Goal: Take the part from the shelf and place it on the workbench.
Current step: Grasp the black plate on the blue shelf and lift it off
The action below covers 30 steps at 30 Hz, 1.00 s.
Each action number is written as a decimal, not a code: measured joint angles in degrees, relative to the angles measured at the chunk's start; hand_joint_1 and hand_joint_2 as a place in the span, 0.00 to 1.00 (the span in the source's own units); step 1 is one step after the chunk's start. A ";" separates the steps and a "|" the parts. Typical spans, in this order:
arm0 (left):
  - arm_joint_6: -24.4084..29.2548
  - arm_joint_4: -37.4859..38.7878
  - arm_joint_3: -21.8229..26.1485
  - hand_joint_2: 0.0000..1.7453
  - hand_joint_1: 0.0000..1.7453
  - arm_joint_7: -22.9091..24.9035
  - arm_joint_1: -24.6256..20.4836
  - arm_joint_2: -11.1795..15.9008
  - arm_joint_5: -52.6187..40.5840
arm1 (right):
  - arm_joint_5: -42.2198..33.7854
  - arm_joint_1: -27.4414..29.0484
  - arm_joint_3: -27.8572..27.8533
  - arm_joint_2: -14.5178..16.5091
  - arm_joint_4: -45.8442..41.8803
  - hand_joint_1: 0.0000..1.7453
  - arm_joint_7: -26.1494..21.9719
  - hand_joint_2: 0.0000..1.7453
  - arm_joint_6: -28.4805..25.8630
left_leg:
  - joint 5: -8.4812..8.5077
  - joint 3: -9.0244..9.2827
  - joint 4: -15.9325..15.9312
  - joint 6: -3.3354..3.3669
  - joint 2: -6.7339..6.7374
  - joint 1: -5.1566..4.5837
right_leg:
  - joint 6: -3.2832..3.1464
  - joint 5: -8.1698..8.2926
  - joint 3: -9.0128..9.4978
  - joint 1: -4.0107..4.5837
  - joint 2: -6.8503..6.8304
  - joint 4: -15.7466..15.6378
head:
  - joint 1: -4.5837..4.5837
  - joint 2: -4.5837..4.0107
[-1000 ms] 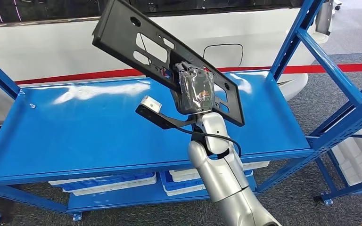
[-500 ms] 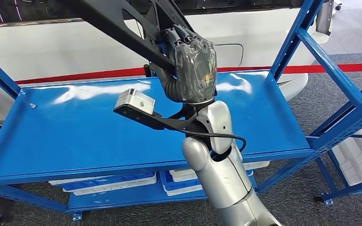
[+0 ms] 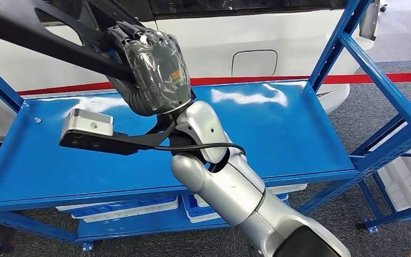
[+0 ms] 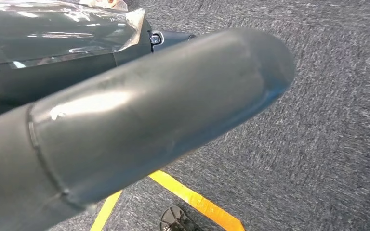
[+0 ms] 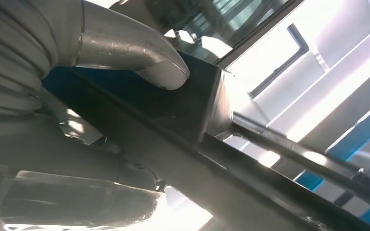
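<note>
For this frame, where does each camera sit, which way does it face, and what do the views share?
Head view: high on the body, facing forward and down at the blue shelf; right hand holds the black part.
Left wrist view: looks down at grey carpet; left hand.
Right wrist view: behind the right hand, thumb on the part.
Shared: part, right hand.

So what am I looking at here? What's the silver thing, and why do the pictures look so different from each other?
The silver thing is a humanoid robot's right arm. Its plastic-wrapped right hand grips a long black part, lifted above the blue shelf. The wide picture comes from a camera on its head, looking down. The other two come from cameras at its wrists: one sits close behind the gripping fingers; the other shows the left hand hanging over grey carpet.
</note>
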 joint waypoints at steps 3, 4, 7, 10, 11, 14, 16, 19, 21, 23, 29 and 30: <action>-0.01 0.00 0.00 0.00 0.00 1.16 -0.10 -0.26 -0.36 | -2.35 -2.16 1.90 -0.05 1.11 1.00 0.33 1.00 -0.63 | 0.82 0.40 -0.86 0.69 0.29 0.55 | 0.01 -2.62 -1.56 0.04 -0.07 3.92 | 0.16 0.00; -0.01 0.00 0.00 0.00 0.00 1.63 -0.12 -0.31 -0.58 | -3.47 -2.89 2.55 -0.08 1.61 1.00 0.36 1.00 -1.09 | 0.92 0.34 -0.91 0.78 0.37 0.59 | -0.12 -4.47 -3.04 -0.09 -0.09 7.49 | 0.21 0.00; 0.12 0.00 -0.01 0.00 0.00 2.78 -0.13 -0.40 -1.35 | -7.70 -5.08 4.86 -0.15 3.55 1.00 0.38 1.00 -2.86 | 1.15 -0.01 -0.89 0.67 0.59 0.64 | 0.34 -7.97 -6.60 -0.58 -0.12 16.83 | 0.24 0.00; 0.88 0.00 -0.09 0.00 0.00 2.80 -0.14 -0.44 -2.47 | -11.01 -7.36 7.14 -0.13 5.36 1.00 0.38 1.00 -3.91 | 1.52 -0.27 -0.80 0.14 0.59 0.80 | 1.87 -4.80 -1.69 -1.10 -0.32 8.74 | 0.26 0.00; 1.07 0.00 -0.13 0.00 0.00 2.54 -0.14 -0.44 -2.73 | -11.55 -8.07 7.79 -0.12 5.83 1.00 0.38 1.00 -4.01 | 1.68 -0.38 -0.76 -0.15 0.56 0.82 | 1.97 -3.62 0.70 -1.08 -0.36 4.79 | 0.22 0.00; 1.39 0.00 -0.16 0.00 0.00 1.74 -0.14 -0.37 -2.92 | -12.64 -9.65 9.45 -0.10 7.19 1.00 0.37 1.00 -4.16 | 2.29 -0.77 -0.60 -1.29 0.48 0.82 | 1.22 -2.06 2.94 -0.65 -0.20 0.40 | 0.16 0.00; 1.74 0.00 -0.16 0.00 0.00 1.44 -0.11 -0.27 -2.75 | -13.58 -10.44 10.45 -0.07 8.13 1.00 0.34 1.00 -4.31 | 2.43 -1.25 -0.41 -2.11 0.41 1.03 | 0.35 -1.56 2.22 -0.73 -0.15 0.22 | 0.18 0.00; 2.26 0.00 -0.15 0.00 0.00 1.58 -0.08 -0.12 -2.89 | -14.81 -11.27 11.56 -0.03 9.03 1.00 0.09 1.00 -4.39 | -2.65 -3.40 4.75 -2.96 0.30 1.36 | -1.35 -0.37 1.11 -0.96 -0.31 0.02 | -0.09 0.00; 2.35 0.00 -0.15 0.00 0.00 1.78 -0.07 -0.07 -2.96 | -15.72 -11.42 12.25 -0.04 9.48 1.00 -0.26 1.00 -4.39 | -7.58 -5.67 12.58 -3.30 0.30 1.36 | -1.83 0.37 0.12 -0.75 -0.44 0.08 | -0.17 0.00; 2.38 0.00 -0.15 0.00 0.00 1.69 -0.09 -0.02 -2.65 | -16.78 -11.53 13.25 -0.05 9.76 1.00 0.18 1.00 -4.40 | -8.83 -5.79 16.48 -3.37 0.30 1.36 | -1.83 1.14 -0.94 -0.54 -0.48 0.19 | -0.16 0.00; 2.34 0.01 -0.13 0.00 0.00 0.12 -0.50 -0.14 -1.46 | -18.29 -12.26 15.86 -0.02 9.76 1.00 2.21 1.00 -4.51 | -4.66 6.13 -0.15 -2.16 -0.02 0.88 | -0.29 2.82 -2.50 -0.27 -0.51 0.62 | -0.14 0.00; 2.37 0.02 -0.12 0.00 0.00 0.00 -0.50 -0.20 -1.36 | -18.25 -12.28 16.11 -0.02 9.75 1.00 2.28 1.00 -4.52 | -4.42 6.04 -0.28 -1.83 -0.05 0.68 | 0.17 3.20 -2.56 -0.26 -0.56 0.53 | -0.11 0.00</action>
